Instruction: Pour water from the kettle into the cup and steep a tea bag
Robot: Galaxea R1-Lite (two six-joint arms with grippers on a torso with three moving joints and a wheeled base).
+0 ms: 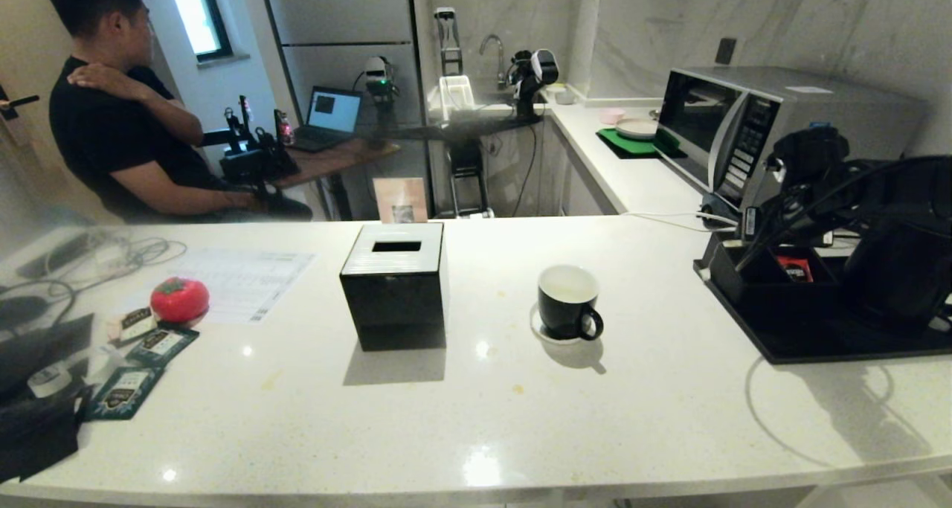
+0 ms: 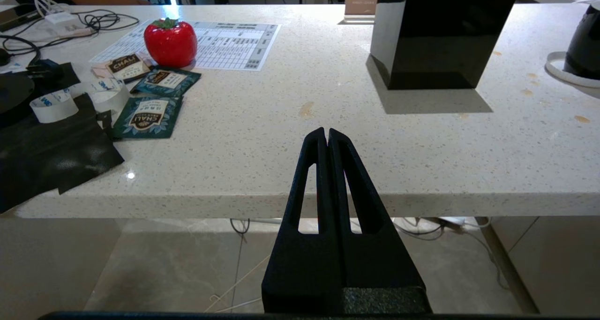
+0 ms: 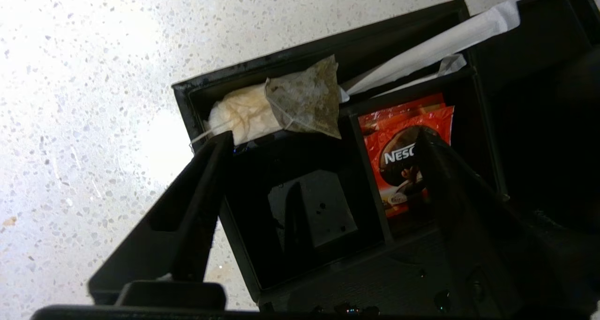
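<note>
A: How is the right gripper [image 3: 323, 151] set, and why there?

B: Its fingers are spread wide and nothing is held between them. It is poised over the black organiser box [image 3: 328, 245] on the tray [image 1: 833, 348] at the right of the counter. An unused, dry tea bag [image 3: 307, 100] is seen in the box's back compartment, lying on a pale wad, with its string trailing off the edge. It can be judged that the bag is kept there ready to be put in the cup.

A: What else is kept in that box?

B: A red coffee sachet [image 3: 403, 146] is stood in the neighbouring compartment, and white paper sticks are laid in the one behind.

A: And the cup?

B: The cup [image 1: 568, 300] is set on its saucer [image 1: 537, 328] near the middle of the counter, well left of the tray, handle turned to the near right. Water cannot be made out against the white inside.

A: The kettle?

B: The kettle [image 1: 904, 270] is stood on the tray at the far right, partly hidden by the right arm.

A: Is the left gripper [image 2: 326, 135] used?

B: No. Its fingers are pressed together, empty, and it is kept just off the counter's near edge. A black tissue box [image 1: 394, 285] is left standing to the cup's left.
</note>
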